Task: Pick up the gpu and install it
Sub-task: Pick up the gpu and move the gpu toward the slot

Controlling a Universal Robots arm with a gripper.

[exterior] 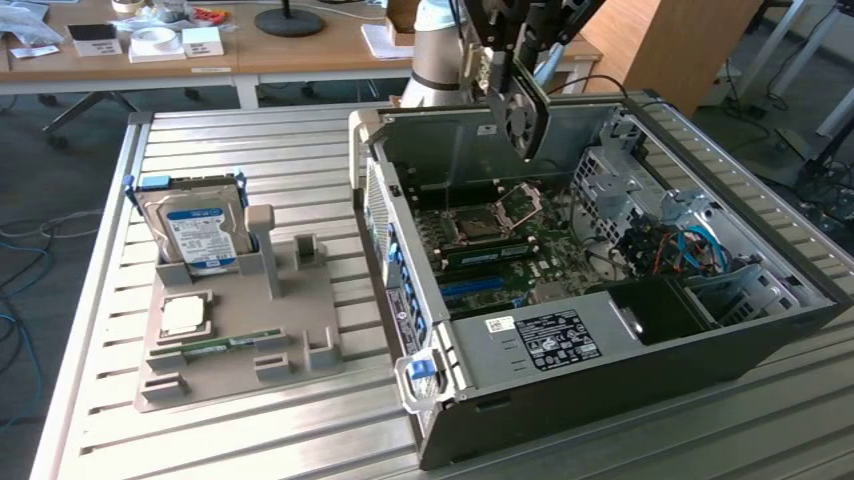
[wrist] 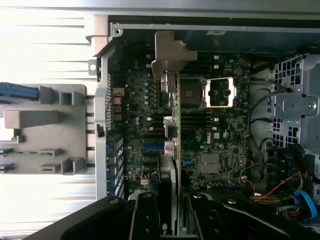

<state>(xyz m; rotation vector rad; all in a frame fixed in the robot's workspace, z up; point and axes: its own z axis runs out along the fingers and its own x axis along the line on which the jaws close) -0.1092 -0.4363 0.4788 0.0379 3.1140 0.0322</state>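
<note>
- My gripper (exterior: 515, 92) is clamped on the gpu (exterior: 531, 125), a thin flat green circuit card with a black cooler on one face. The gpu hangs on edge between my fingers.
- Its bent silver metal bracket (wrist: 170, 55) is at the end farthest from my grip.
- The pick-up looks done. The gpu hangs above the open black-and-grey metal computer case (exterior: 601, 420), over the dark green motherboard (exterior: 514, 250) and clear of it.
- I judge this to be the carry-and-align step. Seating calls for the card's connector edge parallel to a blue expansion slot (wrist: 150, 147), then a straight, even press.
</note>
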